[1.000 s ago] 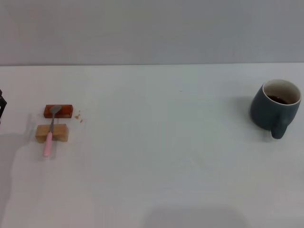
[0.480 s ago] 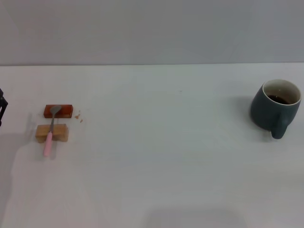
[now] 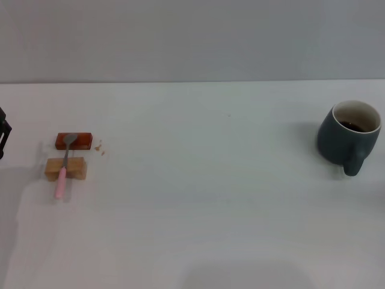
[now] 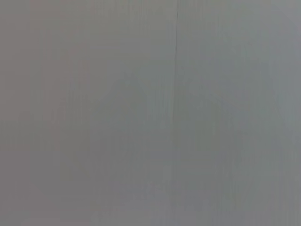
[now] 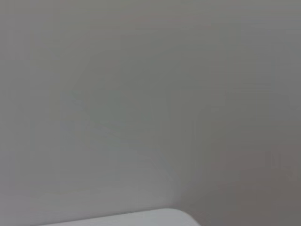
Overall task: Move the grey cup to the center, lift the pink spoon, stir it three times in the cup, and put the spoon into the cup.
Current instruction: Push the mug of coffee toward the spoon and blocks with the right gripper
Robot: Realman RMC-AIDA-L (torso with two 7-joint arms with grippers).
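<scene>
The grey cup (image 3: pixel 349 135), a dark blue-grey mug with dark liquid inside, stands at the table's right side with its handle toward me. The pink spoon (image 3: pixel 63 167) lies at the left, its pink handle across a tan block (image 3: pixel 65 168) and its metal bowl on a red-brown block (image 3: pixel 74 141). Only a dark tip of my left gripper (image 3: pixel 3 131) shows at the head view's left edge, apart from the spoon. My right gripper is out of view. Both wrist views show only blank grey wall, but for a white edge along the bottom of the right one.
The white table (image 3: pixel 198 198) spreads between the spoon and the cup. A few brown crumbs (image 3: pixel 100 148) lie beside the red-brown block. A grey wall stands behind the table's far edge.
The dark tip of my left gripper at the left edge has shifted slightly. The cup and spoon have not moved.
</scene>
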